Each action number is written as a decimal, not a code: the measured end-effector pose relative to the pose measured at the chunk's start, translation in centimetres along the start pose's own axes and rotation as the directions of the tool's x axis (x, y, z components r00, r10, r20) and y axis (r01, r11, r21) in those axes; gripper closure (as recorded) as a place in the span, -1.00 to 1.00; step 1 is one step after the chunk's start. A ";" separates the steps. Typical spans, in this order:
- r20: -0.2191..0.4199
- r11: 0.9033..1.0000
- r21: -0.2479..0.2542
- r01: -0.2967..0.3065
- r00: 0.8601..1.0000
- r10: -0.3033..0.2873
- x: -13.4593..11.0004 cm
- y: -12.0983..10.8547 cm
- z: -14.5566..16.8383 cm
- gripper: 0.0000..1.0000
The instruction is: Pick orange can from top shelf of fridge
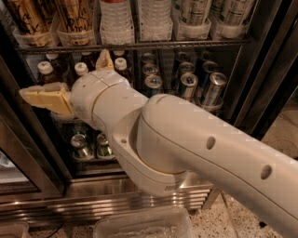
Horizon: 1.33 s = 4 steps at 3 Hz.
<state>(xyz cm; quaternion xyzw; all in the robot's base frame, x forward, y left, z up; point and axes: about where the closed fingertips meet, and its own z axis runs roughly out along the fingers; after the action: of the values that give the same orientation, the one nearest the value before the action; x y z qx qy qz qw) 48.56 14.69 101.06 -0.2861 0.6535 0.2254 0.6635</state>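
The gripper (64, 74) stands wide open, with nothing between its two cream fingers (44, 98). One flat, wedge-shaped finger juts toward the left edge of the middle rack. The other shows only as a tip poking up behind the wrist, just under the front edge of the top shelf (186, 45), a dark wire rack. I cannot tell whether either finger touches a bottle. The smooth, rounded white arm (209, 148) fills the lower right and hides much of the inside of the fridge (267, 65).

The orange can (73, 17), golden metal with dark scrawl, stands in a clear plastic tray near the left corner of the top shelf, above the gripper and apart from it. A like can (28, 18) stands beside it toward the left edge, and the tops of both are cut off. Ribbed clear water bottles (114, 21) and pale tall cans (193, 14) follow to the right. Below, the arm partly hides white-capped brown bottles (45, 69) and slim blue-and-silver cans (212, 88). Short cans (80, 148) sit lower, above the ribbed steel base (56, 207).
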 end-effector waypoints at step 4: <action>0.184 0.999 0.052 -0.011 0.983 0.001 -3.5 1.7 2.2 -1.00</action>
<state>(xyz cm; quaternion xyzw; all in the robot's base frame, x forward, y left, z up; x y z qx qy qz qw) 48.86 17.71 104.37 -0.2446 0.5959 0.2356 0.7277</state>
